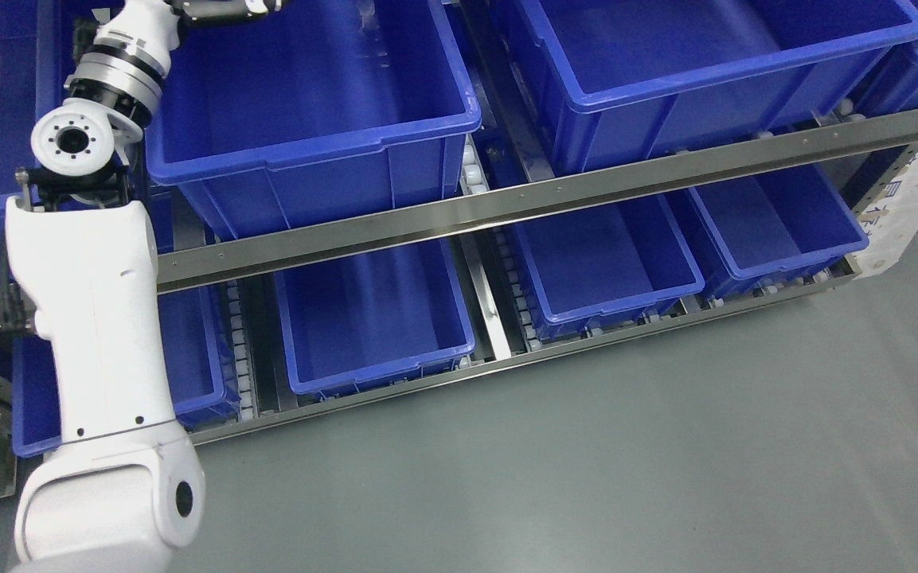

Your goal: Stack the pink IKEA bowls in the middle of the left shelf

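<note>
Reaching toward eleven o'clock, the left arm [92,318] is being extended over a blue bin [307,103]; its hand's state cannot be told, no bowl being shown.

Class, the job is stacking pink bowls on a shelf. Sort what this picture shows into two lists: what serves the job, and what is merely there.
Serves the job:
- left arm, reaching up out of frame; its hand is only partly visible
- shelf rail
No pink bowls are in view.

Merely there:
- upper blue bins
- lower blue bins
- grey floor
</note>
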Controlling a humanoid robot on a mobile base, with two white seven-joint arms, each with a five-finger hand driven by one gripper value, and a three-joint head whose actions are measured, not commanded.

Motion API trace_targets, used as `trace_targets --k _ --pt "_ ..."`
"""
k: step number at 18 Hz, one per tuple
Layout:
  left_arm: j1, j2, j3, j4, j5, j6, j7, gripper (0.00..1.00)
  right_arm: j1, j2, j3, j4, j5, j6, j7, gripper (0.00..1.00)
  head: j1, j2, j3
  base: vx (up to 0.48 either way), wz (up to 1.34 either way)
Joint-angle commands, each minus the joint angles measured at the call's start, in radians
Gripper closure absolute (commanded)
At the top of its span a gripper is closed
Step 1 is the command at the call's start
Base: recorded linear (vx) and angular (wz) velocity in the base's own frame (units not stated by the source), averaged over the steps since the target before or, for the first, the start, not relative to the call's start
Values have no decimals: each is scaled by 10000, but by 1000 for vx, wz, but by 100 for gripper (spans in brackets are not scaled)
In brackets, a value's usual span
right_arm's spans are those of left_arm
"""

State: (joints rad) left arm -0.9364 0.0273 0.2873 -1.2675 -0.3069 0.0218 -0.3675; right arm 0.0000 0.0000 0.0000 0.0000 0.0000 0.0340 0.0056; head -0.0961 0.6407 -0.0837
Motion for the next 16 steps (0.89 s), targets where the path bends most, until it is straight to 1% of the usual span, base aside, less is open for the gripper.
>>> trace_targets --k 1,2,3,5,6,8,11,16 --pt "1047 -99 1377 -1574 934 27 806 0 291 -175 -107 -337 0 -3 6 0 0 0 0 0 0" --pt "1399 -99 1255 -1651 1362 -3 806 0 291 -175 -107 -337 -15 -3 6 0 0 0 0 0 0" --pt "1661 -99 1238 -1743 1487 -110 821 0 291 -175 -123 -337 0 -3 6 0 0 0 0 0 0" --pt "2366 -99 1223 -1851 1489 -1316 821 0 291 -175 -123 -337 0 12 6 0 0 0 0 0 0" --pt "2688 -99 1208 -1988 1489 -1763 806 0 291 -175 -108 -337 0 12 6 0 0 0 0 0 0" --pt "3104 -99 1192 -2356 1504 -1860 791 0 291 -175 -107 -337 0 -3 6 0 0 0 0 0 0" --pt "3106 -99 1208 -2404 1550 -1645 791 0 291 -175 -107 -337 0 -3 6 0 0 -1 0 0 0" --pt "3121 -99 1009 -2495 1550 -1706 821 0 291 -175 -108 -337 0 12 6 0 0 -1 0 0 0"
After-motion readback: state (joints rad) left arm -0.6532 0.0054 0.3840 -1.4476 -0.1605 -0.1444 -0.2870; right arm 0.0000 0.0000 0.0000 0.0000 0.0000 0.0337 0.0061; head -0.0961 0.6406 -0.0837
